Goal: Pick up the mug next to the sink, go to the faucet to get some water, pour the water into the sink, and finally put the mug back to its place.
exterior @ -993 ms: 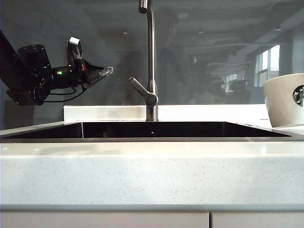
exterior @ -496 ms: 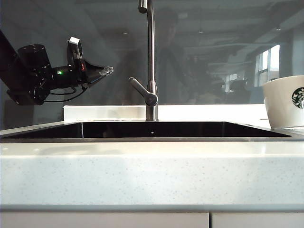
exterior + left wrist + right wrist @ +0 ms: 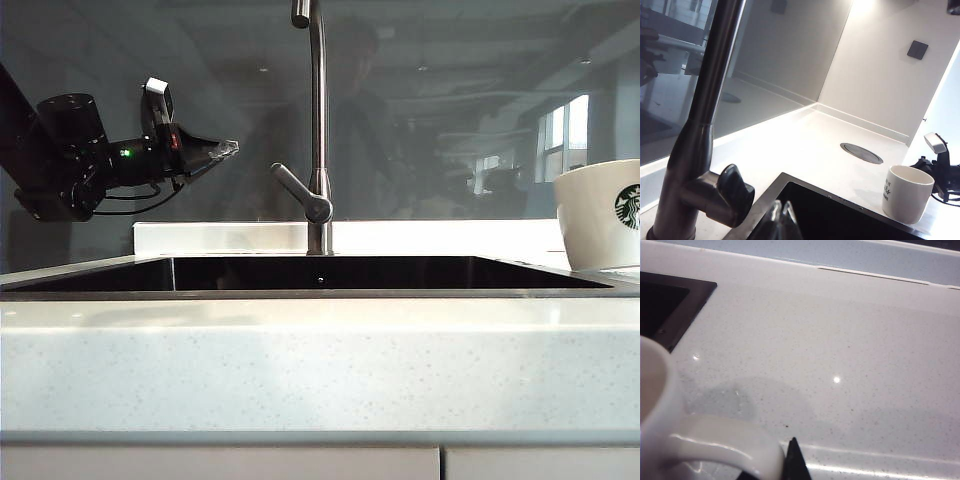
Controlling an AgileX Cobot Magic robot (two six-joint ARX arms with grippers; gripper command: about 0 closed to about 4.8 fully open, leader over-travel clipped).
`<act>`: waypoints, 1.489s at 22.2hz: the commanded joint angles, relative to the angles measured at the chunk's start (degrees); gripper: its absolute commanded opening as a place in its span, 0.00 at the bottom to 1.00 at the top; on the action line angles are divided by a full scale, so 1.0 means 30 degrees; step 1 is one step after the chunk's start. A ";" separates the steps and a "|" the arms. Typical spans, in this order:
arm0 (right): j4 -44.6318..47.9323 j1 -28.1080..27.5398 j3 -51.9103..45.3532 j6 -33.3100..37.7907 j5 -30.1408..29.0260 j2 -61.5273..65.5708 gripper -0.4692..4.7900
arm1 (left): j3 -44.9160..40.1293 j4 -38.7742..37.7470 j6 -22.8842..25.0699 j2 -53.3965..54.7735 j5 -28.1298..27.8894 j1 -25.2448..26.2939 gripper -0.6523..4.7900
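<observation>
White ceramic, the cylindrical mug [image 3: 603,212] with its green siren logo stands on the pale speckled stone desk [image 3: 300,360] at the far right, beside the wide black-walled sink [image 3: 320,272], and the right claw [image 3: 792,460] is clenched on its loop handle [image 3: 725,445], so the step in hand looks like putting the mug back. Next the mug must be released and left on the desk, without knocking it. Meanwhile the left claw [image 3: 228,148], fully clenched and empty, hovers left of the faucet's lever [image 3: 735,192], probably done with it.
</observation>
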 commanded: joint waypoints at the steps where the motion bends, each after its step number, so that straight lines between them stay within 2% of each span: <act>1: 0.0852 -0.0015 0.0160 0.0284 -0.0058 -0.0219 0.09 | 0.0066 0.0168 -0.0051 -0.0146 0.0007 -0.0044 0.11; 3: 0.0692 -0.0015 0.0160 0.0284 -0.0058 -0.0226 0.12 | 0.0066 0.0168 -0.0051 -0.0146 0.0007 -0.0058 0.11; 6: 0.0474 -0.0015 0.0160 0.0284 -0.0066 -0.0226 0.22 | 0.0066 0.0168 -0.0051 -0.0146 0.0007 -0.0058 0.11; 15: 0.0029 -0.0015 0.0160 0.0284 -0.0058 -0.0240 0.22 | 0.0066 0.0168 -0.0051 -0.0146 0.0007 -0.0066 0.11; 21: -0.2098 -0.0015 0.0160 0.0284 0.0816 -0.1231 0.22 | 0.0066 0.0168 -0.0051 -0.0146 0.0000 -0.0073 0.11; 27: -0.3053 -0.0015 0.0160 0.0291 0.0809 -0.1727 0.22 | 0.0066 0.0117 -0.0051 -0.0146 -0.0044 -0.0073 0.11; 30: -0.3198 -0.0015 0.0160 0.0291 0.0750 -0.1727 0.32 | 0.0066 0.0036 -0.0051 -0.0146 -0.0007 -0.0073 0.11; 33: -0.3337 -0.0015 0.0160 0.0291 0.0750 -0.1727 0.33 | 0.0066 0.0036 -0.0051 -0.0146 -0.0022 -0.0073 0.11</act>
